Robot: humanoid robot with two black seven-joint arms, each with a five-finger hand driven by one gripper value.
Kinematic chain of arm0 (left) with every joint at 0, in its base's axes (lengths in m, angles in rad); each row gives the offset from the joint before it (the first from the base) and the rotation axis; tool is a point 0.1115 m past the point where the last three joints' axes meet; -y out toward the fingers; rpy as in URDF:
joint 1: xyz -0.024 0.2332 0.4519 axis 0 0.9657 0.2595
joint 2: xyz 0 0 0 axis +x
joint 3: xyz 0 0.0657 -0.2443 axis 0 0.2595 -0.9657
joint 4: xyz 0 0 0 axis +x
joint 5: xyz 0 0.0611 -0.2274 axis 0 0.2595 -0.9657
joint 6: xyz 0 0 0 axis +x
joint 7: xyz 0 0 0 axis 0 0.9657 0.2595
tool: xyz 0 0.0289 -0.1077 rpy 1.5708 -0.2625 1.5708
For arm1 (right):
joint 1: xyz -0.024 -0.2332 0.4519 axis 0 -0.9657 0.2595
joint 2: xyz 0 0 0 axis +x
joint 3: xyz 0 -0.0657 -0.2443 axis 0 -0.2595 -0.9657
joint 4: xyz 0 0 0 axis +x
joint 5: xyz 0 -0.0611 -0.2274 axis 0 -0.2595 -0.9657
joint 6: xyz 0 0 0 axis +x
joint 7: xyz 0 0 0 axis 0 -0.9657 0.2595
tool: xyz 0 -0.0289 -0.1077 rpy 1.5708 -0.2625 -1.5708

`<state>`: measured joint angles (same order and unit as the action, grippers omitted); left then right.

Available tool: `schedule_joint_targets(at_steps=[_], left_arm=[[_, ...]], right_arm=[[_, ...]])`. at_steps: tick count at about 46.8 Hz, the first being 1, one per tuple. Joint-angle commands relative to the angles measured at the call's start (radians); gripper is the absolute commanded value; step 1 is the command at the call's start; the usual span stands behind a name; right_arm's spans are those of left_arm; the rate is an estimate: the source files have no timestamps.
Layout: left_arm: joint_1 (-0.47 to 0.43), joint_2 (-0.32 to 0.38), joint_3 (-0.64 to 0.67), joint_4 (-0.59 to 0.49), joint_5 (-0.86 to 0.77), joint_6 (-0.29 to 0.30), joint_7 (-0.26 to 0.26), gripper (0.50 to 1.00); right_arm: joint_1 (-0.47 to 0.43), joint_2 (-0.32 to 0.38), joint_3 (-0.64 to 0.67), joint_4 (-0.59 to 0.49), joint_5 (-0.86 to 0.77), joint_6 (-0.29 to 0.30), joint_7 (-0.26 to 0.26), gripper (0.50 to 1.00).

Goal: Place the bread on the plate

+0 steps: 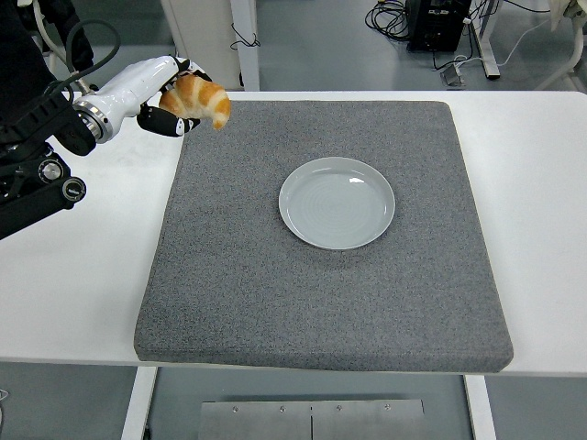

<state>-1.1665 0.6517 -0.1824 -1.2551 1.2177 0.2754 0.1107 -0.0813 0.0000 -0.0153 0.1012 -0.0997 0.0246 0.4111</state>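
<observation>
A golden croissant (202, 99) hangs in the air above the far left corner of the grey mat (321, 275), held in my left hand (172, 103), whose fingers are curled around it. The white and black hand comes in from the upper left. A pale round plate (337, 203) lies empty near the middle of the mat, well to the right of and nearer than the croissant. The right arm does not show.
The grey mat covers most of the white table (532, 165). A dark cable (87, 41) loops behind my left wrist. White furniture legs and cables stand on the floor beyond the table's far edge.
</observation>
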Motion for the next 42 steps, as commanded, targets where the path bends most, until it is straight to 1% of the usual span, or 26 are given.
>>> schedule_joint_targets(at_steps=[1, 3, 8, 12, 17, 20, 26, 42], left_arm=[[-0.016, -0.003, -0.026, 0.019, -0.004, -0.030, -0.002, 0.500], [-0.019, -0.007, -0.048, 0.032, -0.007, -0.038, -0.005, 0.500], [-0.025, -0.020, -0.088, 0.074, -0.007, -0.054, -0.032, 0.500], [-0.044, -0.024, -0.091, 0.079, -0.007, -0.073, -0.036, 0.500], [-0.061, -0.033, -0.095, 0.095, -0.007, -0.078, -0.037, 0.500], [-0.074, -0.059, -0.097, 0.121, -0.007, -0.079, -0.040, 0.500], [-0.099, -0.121, -0.097, 0.175, -0.007, -0.102, -0.054, 0.500], [-0.101, -0.251, -0.092, 0.175, 0.003, -0.107, -0.057, 0.500]], right_arm=[[0.000, 0.000, 0.000, 0.000, 0.000, 0.000, 0.000, 1.000], [0.000, 0.000, 0.000, 0.000, 0.000, 0.000, 0.000, 1.000], [0.000, 0.000, 0.000, 0.000, 0.000, 0.000, 0.000, 1.000], [0.000, 0.000, 0.000, 0.000, 0.000, 0.000, 0.000, 1.000], [0.000, 0.000, 0.000, 0.000, 0.000, 0.001, 0.000, 1.000], [0.000, 0.000, 0.000, 0.000, 0.000, 0.001, 0.000, 1.000], [0.000, 0.000, 0.000, 0.000, 0.000, 0.000, 0.000, 1.000], [0.000, 0.000, 0.000, 0.000, 0.000, 0.000, 0.000, 1.000]])
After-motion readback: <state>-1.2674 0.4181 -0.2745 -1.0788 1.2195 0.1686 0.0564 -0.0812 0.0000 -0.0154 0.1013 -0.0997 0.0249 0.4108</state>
